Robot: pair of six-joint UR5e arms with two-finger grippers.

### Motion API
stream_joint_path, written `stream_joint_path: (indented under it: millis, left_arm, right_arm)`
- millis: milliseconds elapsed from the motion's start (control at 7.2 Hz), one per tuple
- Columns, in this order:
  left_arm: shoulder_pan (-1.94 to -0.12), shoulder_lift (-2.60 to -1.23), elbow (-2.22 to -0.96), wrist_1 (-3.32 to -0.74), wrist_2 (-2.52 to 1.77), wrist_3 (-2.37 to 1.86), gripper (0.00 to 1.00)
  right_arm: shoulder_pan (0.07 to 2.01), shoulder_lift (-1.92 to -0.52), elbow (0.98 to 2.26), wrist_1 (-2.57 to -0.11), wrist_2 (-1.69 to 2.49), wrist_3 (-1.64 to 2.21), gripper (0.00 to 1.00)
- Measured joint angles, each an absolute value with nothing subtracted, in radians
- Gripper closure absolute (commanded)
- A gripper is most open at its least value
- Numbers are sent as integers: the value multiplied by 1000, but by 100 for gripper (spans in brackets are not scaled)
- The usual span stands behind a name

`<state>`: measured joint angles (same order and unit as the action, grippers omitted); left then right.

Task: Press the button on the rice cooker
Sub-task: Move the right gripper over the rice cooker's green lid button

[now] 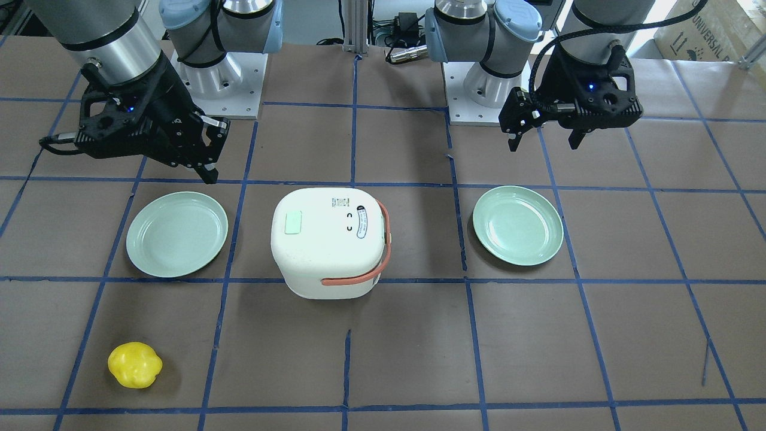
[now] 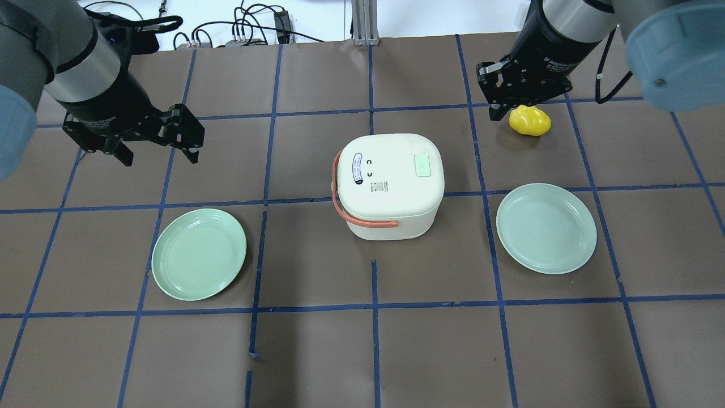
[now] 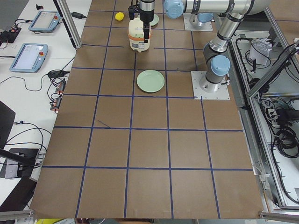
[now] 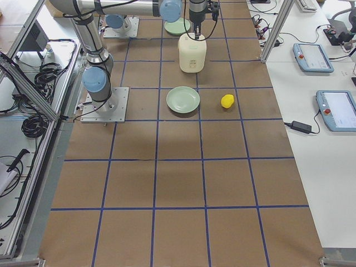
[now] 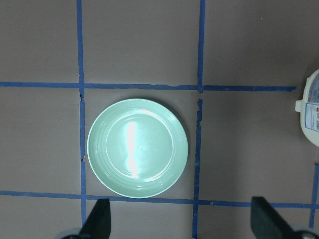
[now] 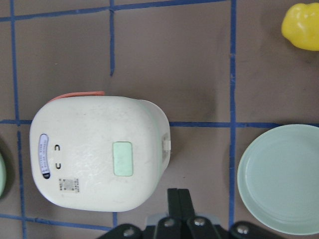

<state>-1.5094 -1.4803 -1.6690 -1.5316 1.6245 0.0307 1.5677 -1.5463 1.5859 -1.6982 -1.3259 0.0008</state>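
- The rice cooker stands mid-worktop; the right gripper, fingers together, hangs clear of it.
- A push that lands off the green pad, probably the button, could skid the cooker.
- The left gripper, fingers apart, hangs over one green plate; a second plate and a yellow pepper near the operators' edge block nothing.

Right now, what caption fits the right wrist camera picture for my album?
From above: white rice cooker, green patch on its lid, beside a green plate and a yellow toy.
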Motion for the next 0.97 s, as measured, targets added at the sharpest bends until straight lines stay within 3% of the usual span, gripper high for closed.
stream_joint_path:
  millis: [972]
  left_arm:
    - [-1509, -1480, -1669, -1531, 1624, 31, 0]
  right_arm:
    - [1593, -1449, 1687, -1810, -1039, 1, 97]
